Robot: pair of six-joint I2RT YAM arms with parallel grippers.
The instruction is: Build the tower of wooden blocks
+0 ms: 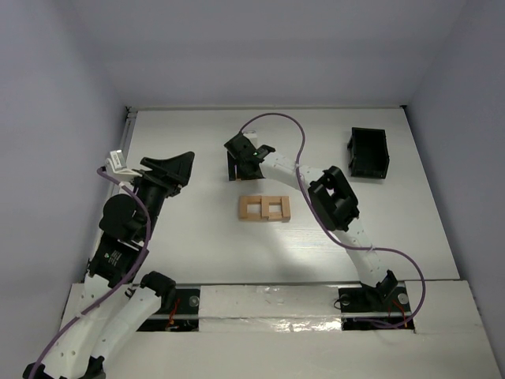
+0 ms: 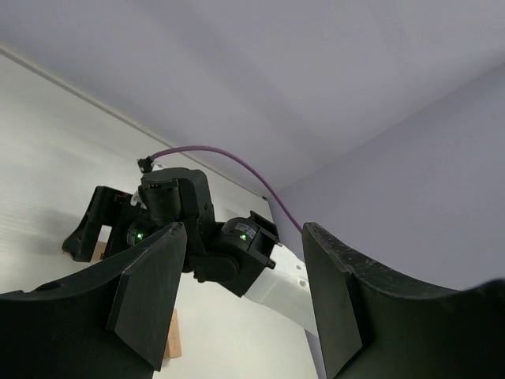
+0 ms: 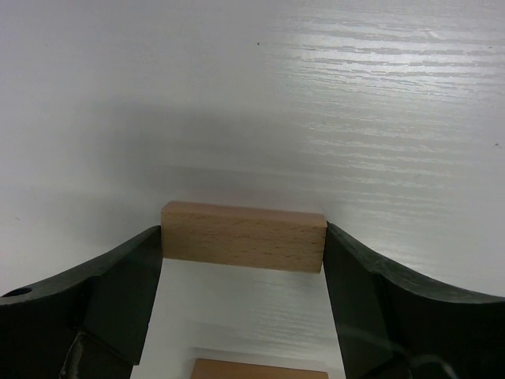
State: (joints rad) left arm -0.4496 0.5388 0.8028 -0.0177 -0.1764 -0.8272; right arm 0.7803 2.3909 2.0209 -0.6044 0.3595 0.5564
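- Clamped in the right hand (image 3: pixel 243 246), one block (image 3: pixel 244 235) is gripped by its two ends, likely so it can be laid level on the stack.
- Off to the side, the left hand (image 2: pixel 241 304) hangs partly open and empty, raised out of the way.
- On the table (image 1: pixel 181 237), the wood block tower (image 1: pixel 265 208) sits centrally, just nearer than the right hand. It is low, light tan and smooth-faced, with gaps between blocks.

I'm counting two arms, left arm (image 1: pixel 122 221) and right arm (image 1: pixel 335 197), one box (image 1: pixel 368 152), and one stack of blocks (image 1: pixel 264 208) I'm not managing to number; the right wrist view is showing two blocks (image 3: pixel 244 235).
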